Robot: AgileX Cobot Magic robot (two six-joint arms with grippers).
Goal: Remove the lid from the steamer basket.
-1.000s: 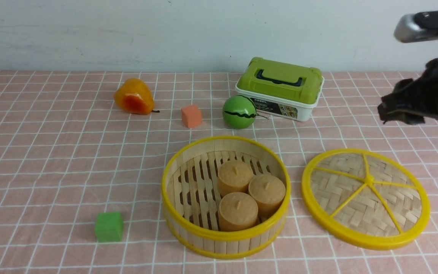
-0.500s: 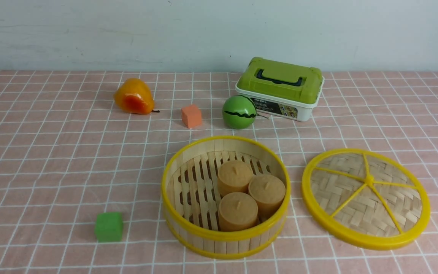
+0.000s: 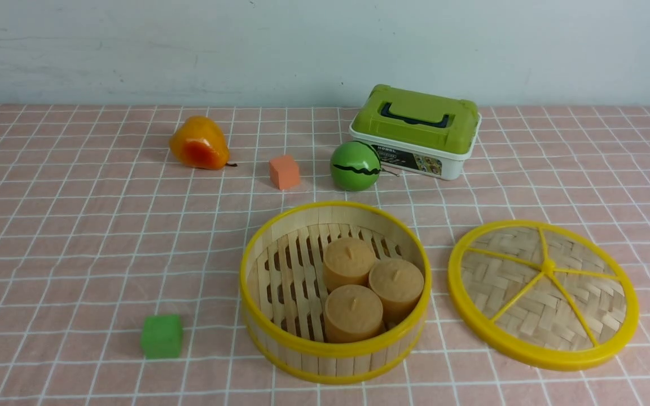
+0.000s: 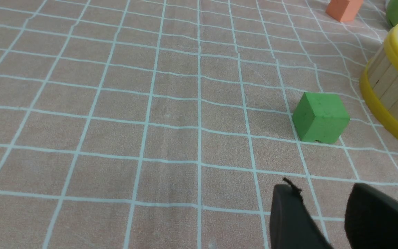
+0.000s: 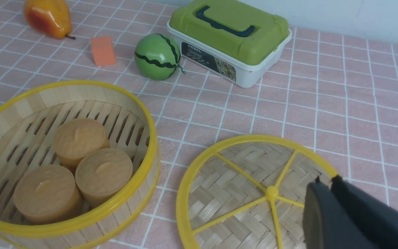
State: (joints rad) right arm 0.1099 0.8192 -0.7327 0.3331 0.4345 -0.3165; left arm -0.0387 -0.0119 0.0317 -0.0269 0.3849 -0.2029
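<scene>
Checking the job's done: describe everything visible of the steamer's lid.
The lid is a flat round disc of woven pale bamboo with a thick yellow rim and five yellow spokes meeting at a centre knob. It lies flat on the pink checked cloth, right of the steamer basket, apart from it.

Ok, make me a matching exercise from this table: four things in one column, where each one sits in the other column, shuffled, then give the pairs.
Things:
1. lid
2. green cube
3. pear
4. striped ball

Places:
A. just beside the white box
B. far back on the left
C. flat on the cloth, right of the basket
D. near the front, left of the basket

Pairs: 1-C, 2-D, 3-B, 4-A
</scene>
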